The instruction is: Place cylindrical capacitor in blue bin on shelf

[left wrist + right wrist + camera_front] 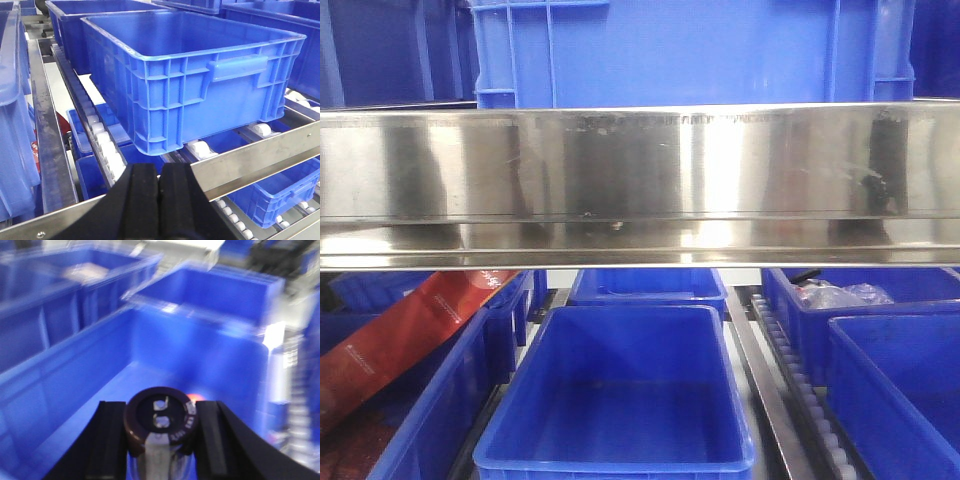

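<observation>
Looking down, you see your right gripper [161, 437] squeezing the small round dark-topped capacitor [161, 422] over a blue plastic bin [75, 390], while your left gripper [159, 192] is pressed closed.

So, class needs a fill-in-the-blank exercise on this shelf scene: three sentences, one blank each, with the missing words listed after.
1. The right gripper holds the capacitor over a bin coloured ____.
2. The left gripper's fingers are ____.
3. In the front view, the middle bin is ____.

Missing words: blue; shut; empty
</observation>
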